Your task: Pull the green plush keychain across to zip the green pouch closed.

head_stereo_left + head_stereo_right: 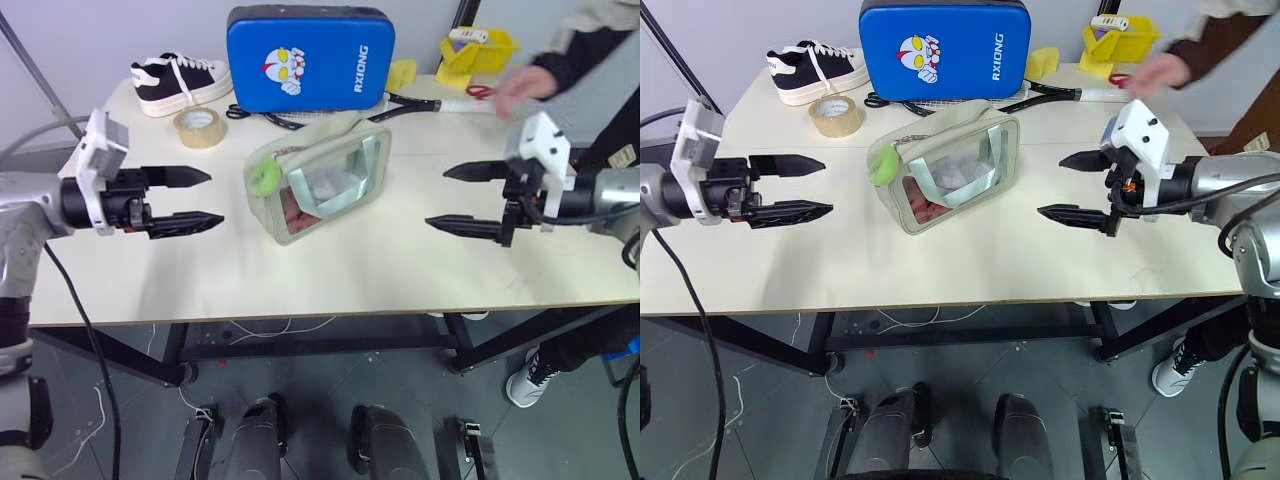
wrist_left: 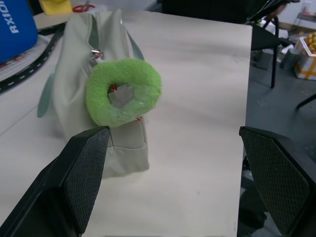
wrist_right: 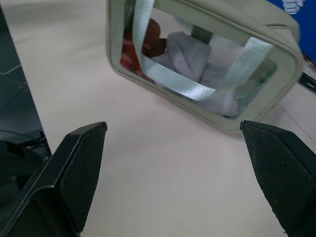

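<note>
- Table [image 1: 330,280]: pale top, holds everything; both arms come in level from opposite sides with the pouch between them, looks like a ready stance before reaching in.
- Blue case [image 1: 308,56] stands at the far edge, shoe [image 1: 180,80] and tape roll [image 1: 200,127] to its left, yellow bin [image 1: 478,50] far right; a person's hand [image 1: 525,85] is blurred near the bin. The case is close behind the pouch.
- Green pouch [image 1: 325,175]: mid-table, clear window facing up and toward the right arm, red and white contents showing, mint strap across the window. Top seam looks not zipped, can't tell how far.
- Left gripper [image 1: 190,200]: jaws spread wide, holding nothing, tips aimed at the pouch's left end, near but apart.
- Right gripper [image 1: 462,198]: also wide open, empty, facing the pouch's window side, a bit further off.
- Green plush keychain [image 2: 123,90]: fuzzy ring hanging on the pouch's left end, straight ahead of the left gripper, not touched. Left arm likely meant to pull it, right to steady the pouch.
</note>
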You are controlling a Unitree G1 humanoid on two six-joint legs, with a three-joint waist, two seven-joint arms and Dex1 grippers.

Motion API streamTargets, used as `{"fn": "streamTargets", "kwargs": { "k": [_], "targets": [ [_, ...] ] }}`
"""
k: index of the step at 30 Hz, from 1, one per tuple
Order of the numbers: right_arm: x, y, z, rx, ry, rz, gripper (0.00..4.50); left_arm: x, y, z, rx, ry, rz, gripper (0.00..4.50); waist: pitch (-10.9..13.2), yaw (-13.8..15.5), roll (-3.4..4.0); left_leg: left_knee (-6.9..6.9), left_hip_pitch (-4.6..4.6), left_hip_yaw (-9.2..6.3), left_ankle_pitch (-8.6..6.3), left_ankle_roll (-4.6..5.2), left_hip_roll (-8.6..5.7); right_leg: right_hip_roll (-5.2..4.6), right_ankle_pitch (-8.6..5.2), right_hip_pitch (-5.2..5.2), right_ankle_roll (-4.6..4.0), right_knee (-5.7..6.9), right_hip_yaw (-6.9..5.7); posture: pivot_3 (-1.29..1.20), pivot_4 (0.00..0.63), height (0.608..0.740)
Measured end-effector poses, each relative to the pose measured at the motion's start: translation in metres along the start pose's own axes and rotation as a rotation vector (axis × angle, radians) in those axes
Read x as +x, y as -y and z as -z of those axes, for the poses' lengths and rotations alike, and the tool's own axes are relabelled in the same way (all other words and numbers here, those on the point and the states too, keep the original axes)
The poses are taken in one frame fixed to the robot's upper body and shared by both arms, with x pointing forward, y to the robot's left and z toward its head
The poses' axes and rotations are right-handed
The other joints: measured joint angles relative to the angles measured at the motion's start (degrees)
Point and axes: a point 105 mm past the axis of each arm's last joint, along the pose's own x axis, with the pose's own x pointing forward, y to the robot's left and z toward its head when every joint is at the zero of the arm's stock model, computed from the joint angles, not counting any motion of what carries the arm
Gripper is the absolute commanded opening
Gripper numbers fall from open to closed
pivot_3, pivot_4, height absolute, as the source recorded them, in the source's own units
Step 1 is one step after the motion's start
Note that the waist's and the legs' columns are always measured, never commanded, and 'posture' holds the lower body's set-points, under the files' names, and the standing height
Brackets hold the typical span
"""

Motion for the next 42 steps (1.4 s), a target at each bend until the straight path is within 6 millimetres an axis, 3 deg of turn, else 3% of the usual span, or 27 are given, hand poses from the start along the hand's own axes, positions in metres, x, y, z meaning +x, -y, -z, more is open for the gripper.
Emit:
{"fn": "streamTargets", "kwargs": {
  "k": [8, 11, 15, 18, 21, 24, 28, 33, 39, 42],
  "targets": [
    [0.025, 0.009, -0.028, -0.076, 0.071, -0.030, 4.50, -0.006, -0.003, -0.011, -0.021, 0.064, -0.018, 4.47, 0.00, -0.47, 0.01, -0.02, 0.02, 0.01, 0.00, 0.00, 0.01, 0.02, 0.00, -0.05, 0.00, 0.06, 0.00, 0.00, 0.150, 0.723],
    [0.056, 0.018, -0.048, -0.157, 0.091, -0.053, 4.50, -0.006, -0.004, -0.015, -0.020, 0.083, -0.018, 4.47, 0.01, -0.68, 0.02, -0.01, 0.02, 0.03, 0.01, 0.00, 0.02, 0.03, 0.01, -0.08, 0.00, 0.12, 0.00, 0.00, 0.150, 0.723],
    [0.119, 0.026, -0.073, -0.330, 0.028, -0.095, 4.50, -0.003, -0.002, -0.020, -0.009, 0.106, -0.010, 4.47, 0.03, -0.95, 0.05, -0.08, -0.03, 0.08, 0.02, 0.00, 0.03, 0.07, 0.01, -0.20, 0.02, 0.18, 0.00, 0.00, 0.150, 0.723],
    [0.156, 0.027, -0.075, -0.396, -0.043, -0.119, 4.50, -0.003, 0.001, -0.016, -0.012, 0.106, -0.012, 4.47, 0.03, -0.62, 0.06, -0.12, -0.08, 0.11, 0.05, -0.01, 0.03, 0.07, 0.09, -0.23, 0.20, 0.20, -0.01, 0.00, 0.150, 0.723],
    [0.178, 0.025, -0.063, -0.435, -0.143, -0.126, 3.60, -0.005, 0.005, -0.012, -0.009, 0.096, -0.017, 4.50, 0.03, -0.21, 0.04, -0.07, -0.12, 0.13, 0.04, -0.02, 0.02, 0.06, 0.09, -0.21, 0.21, 0.19, -0.01, 0.00, 0.150, 0.723],
    [0.182, 0.032, -0.047, -0.433, -0.225, -0.102, 2.00, -0.009, 0.008, -0.011, -0.008, 0.102, -0.033, 4.50, 0.03, -0.16, 0.04, -0.04, -0.12, 0.14, 0.06, -0.08, 0.01, 0.04, 0.07, -0.19, 0.13, 0.18, -0.01, 0.00, 0.150, 0.723],
    [0.177, 0.038, -0.046, -0.459, -0.265, -0.085, 0.03, -0.012, 0.012, -0.012, 0.005, 0.097, -0.044, 4.50, 0.03, -0.43, 0.03, -0.08, 0.00, 0.13, 0.09, -0.13, 0.03, 0.04, 0.03, -0.17, 0.02, 0.27, -0.01, 0.00, 0.150, 0.723],
    [0.171, 0.037, -0.053, -0.369, -0.252, -0.125, 0.03, -0.012, 0.014, -0.016, 0.022, 0.107, -0.049, 4.50, 0.04, -0.59, 0.04, -0.13, -0.04, 0.13, 0.11, -0.16, 0.04, 0.06, 0.11, -0.23, 0.17, 0.28, 0.00, 0.00, 0.150, 0.723],
    [0.149, 0.023, -0.084, -0.384, -0.220, -0.234, 0.03, -0.006, 0.015, -0.018, 0.032, 0.107, -0.023, 4.50, 0.04, -0.30, 0.05, -0.11, -0.07, 0.12, 0.11, -0.17, 0.04, 0.07, 0.11, -0.27, 0.20, 0.33, 0.00, 0.00, 0.150, 0.723],
    [0.144, 0.009, -0.076, -0.395, -0.257, -0.274, 0.03, 0.001, 0.013, -0.017, 0.026, 0.108, 0.001, 4.50, 0.02, -0.14, 0.01, -0.03, -0.04, 0.11, 0.11, -0.17, 0.04, 0.06, 0.08, -0.21, 0.13, 0.35, -0.01, 0.00, 0.150, 0.723]
  ]
}}
